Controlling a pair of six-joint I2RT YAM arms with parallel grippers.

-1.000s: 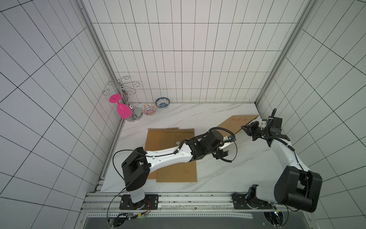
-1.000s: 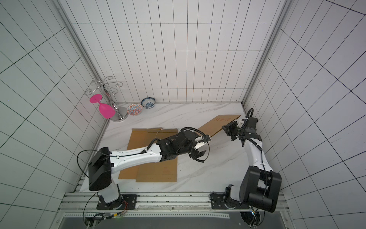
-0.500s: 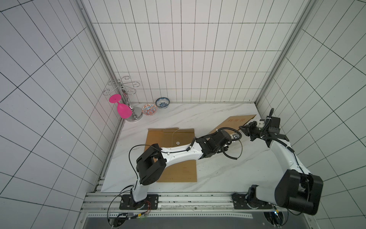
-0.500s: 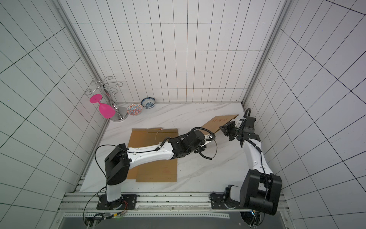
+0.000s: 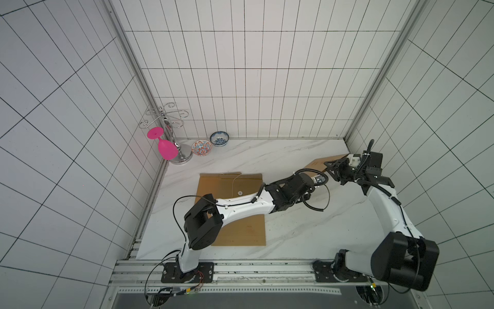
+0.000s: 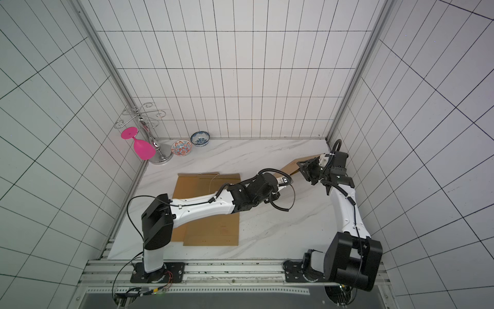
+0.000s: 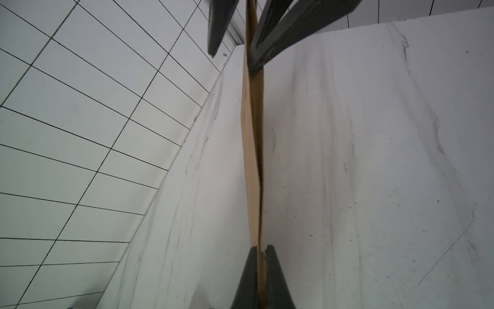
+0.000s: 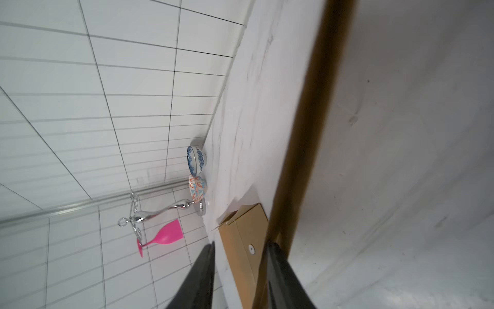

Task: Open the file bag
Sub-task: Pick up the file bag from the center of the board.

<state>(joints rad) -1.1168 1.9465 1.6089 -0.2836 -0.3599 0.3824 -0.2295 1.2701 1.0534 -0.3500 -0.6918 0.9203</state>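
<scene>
Left fingers [image 7: 250, 273] pinched one edge of the file bag [image 7: 252, 133]; right fingers [image 8: 197, 278] stood apart, its far edge loose between them. On that single pinch it could twist or slip out.

your views bright and evenly lit, shadows soft, edges bowing, the close file bag [image 8: 307, 133] blurring

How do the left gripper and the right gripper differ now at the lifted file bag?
The left gripper is shut on the file bag at its edge; the right gripper stands open, one finger clear of the bag. The left gripper comes from the middle of the table, the right gripper from the side wall. Both face the same bag from opposite ends.
</scene>
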